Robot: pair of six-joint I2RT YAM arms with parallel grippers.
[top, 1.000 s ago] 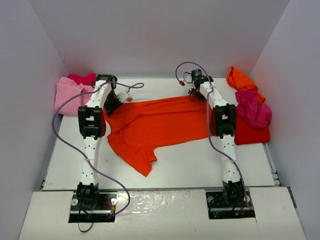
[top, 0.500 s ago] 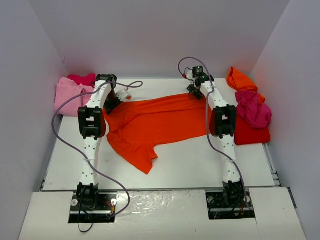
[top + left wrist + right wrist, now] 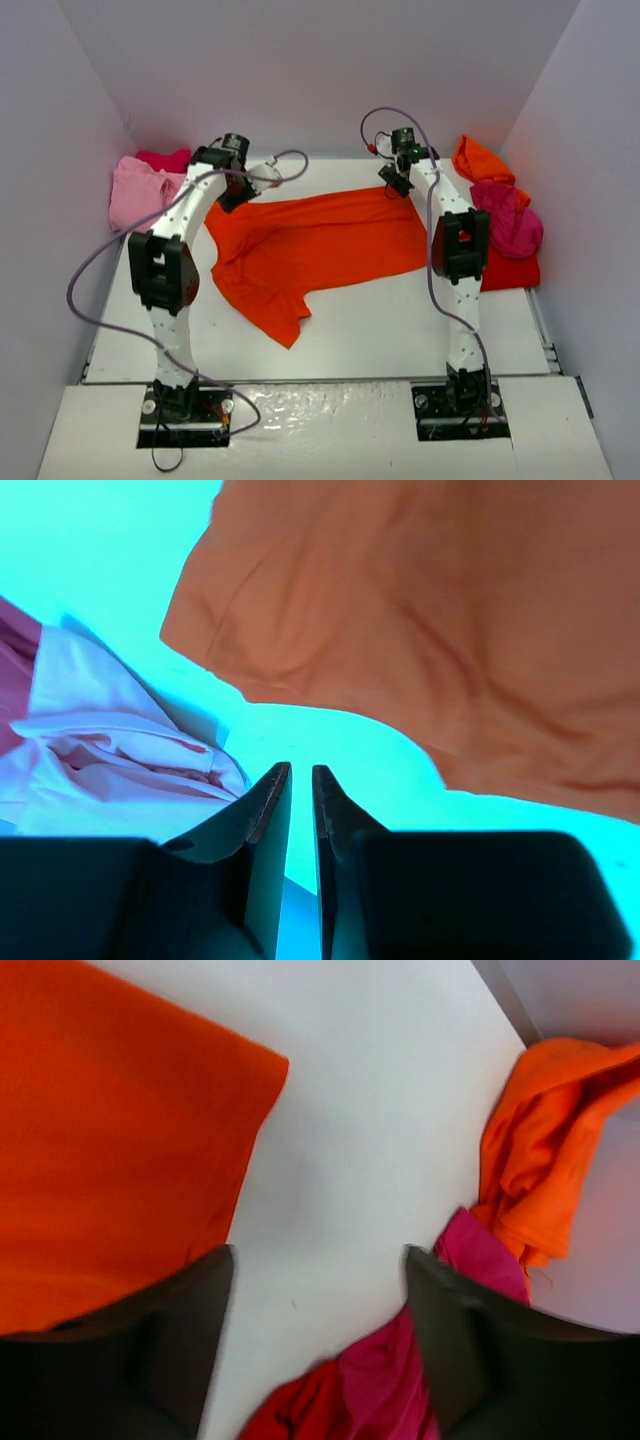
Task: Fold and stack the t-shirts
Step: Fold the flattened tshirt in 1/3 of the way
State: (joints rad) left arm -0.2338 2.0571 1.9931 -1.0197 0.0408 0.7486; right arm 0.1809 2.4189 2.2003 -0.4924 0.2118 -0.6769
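Observation:
An orange-red t-shirt (image 3: 320, 240) lies spread across the middle of the table, one sleeve pointing toward the near edge. My left gripper (image 3: 238, 190) hovers over its far left corner. In the left wrist view the shirt (image 3: 430, 630) lies ahead of the left gripper (image 3: 301, 772), whose jaws stand a narrow slit apart with only table between them. My right gripper (image 3: 398, 187) hangs by the far right corner. In the right wrist view the right gripper (image 3: 318, 1255) is wide open and empty, with the shirt's corner (image 3: 100, 1140) to its left.
A light pink tee (image 3: 135, 190) and a magenta one (image 3: 165, 157) are bunched at the far left wall. At the right lie an orange tee (image 3: 480, 160), a magenta tee (image 3: 510, 220) and a folded red one (image 3: 505, 265). White walls close in three sides.
Both grippers have let go of the shirt's far edge and lifted away; the right opened wide, the left only a slit. The left arm's elbow swung out to the left.

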